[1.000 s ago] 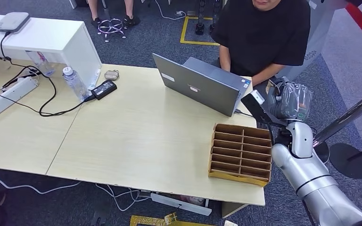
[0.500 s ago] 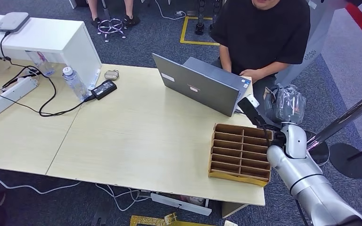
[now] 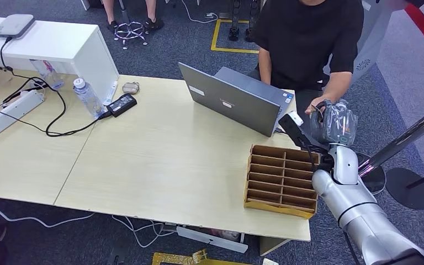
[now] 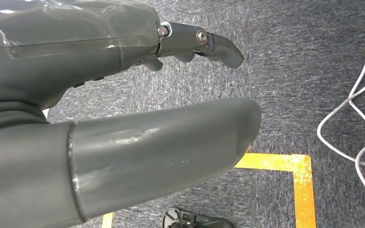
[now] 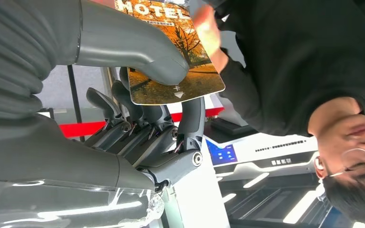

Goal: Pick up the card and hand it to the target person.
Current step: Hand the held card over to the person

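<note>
The right robot hand (image 5: pixel 138 95) pinches the hotel card (image 5: pixel 171 52) between thumb and fingers, its free end toward the seated person; that person's hand (image 5: pixel 208 29) touches the card's far edge; the left robot hand (image 4: pixel 123 95) hangs empty, fingers apart.

Silver arm (image 3: pixel 359 207), grey plastic-wrapped hand (image 3: pixel 337 121).

Table (image 3: pixel 160 160): pale wood-grain top, matt. Divided box (image 3: pixel 281 179): brown cardboard, matt. Laptop (image 3: pixel 229 102): grey metal-look lid, satin. Card (image 5: pixel 171 52): glossy printed surface. Right hand (image 5: pixel 138 95): smooth grey plastic. Floor (image 4: pixel 290 71): dark, rough carpet. Person's shirt (image 3: pixel 309 38): black cloth.
</note>
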Tool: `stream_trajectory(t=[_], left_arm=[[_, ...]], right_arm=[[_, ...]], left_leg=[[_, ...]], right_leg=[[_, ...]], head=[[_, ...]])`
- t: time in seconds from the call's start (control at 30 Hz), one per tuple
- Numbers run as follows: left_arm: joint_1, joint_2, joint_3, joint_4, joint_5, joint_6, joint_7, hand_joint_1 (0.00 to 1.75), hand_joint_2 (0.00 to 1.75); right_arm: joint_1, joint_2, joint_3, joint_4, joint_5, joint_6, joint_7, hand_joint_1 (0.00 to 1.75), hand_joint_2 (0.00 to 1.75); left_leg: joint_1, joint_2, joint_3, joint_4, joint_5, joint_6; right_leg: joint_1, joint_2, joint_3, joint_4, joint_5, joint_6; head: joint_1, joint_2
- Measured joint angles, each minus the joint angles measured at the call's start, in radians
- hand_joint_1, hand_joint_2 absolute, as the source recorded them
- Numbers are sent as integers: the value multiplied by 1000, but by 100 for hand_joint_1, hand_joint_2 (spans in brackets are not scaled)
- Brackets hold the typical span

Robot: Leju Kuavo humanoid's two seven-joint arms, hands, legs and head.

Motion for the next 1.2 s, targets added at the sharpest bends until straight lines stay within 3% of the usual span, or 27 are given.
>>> stream_trajectory(t=[0.33,0.37,0.47,0.5,0.53,0.97,1.2], left_arm=[[0,0,-8,0,0,2,12,0,0],[0,0,-8,0,0,2,13,0,0],[0,0,-8,0,0,3,16,0,0],[0,0,-8,0,0,3,16,0,0],[0,0,-8,0,0,3,17,0,0],[0,-3,-13,0,-1,9,28,0,0],[0,-7,-16,0,0,13,38,0,0]], right_arm=[[-5,5,0,23,4,2,5,148,175],[-5,5,0,25,5,2,5,131,175],[-5,5,0,32,6,3,6,32,175],[-5,5,0,34,7,3,6,10,175],[-5,5,0,36,8,3,6,3,175],[-10,10,0,55,18,1,15,0,175],[18,13,-65,5,173,-8,-11,0,175]], left_leg=[[0,0,0,0,0,0],[0,0,0,0,0,0],[0,0,0,0,0,0],[0,0,0,0,0,0],[0,0,0,0,0,0],[0,0,0,0,0,0],[0,0,0,0,0,0]], right_leg=[[0,0,0,0,0,0],[0,0,0,0,0,0],[0,0,0,0,0,0],[0,0,0,0,0,0],[0,0,0,0,0,0],[0,0,0,0,0,0],[0,0,0,0,0,0]], head=[[0,0],[0,0],[0,0],[0,0],[0,0],[0,0],[0,0]])
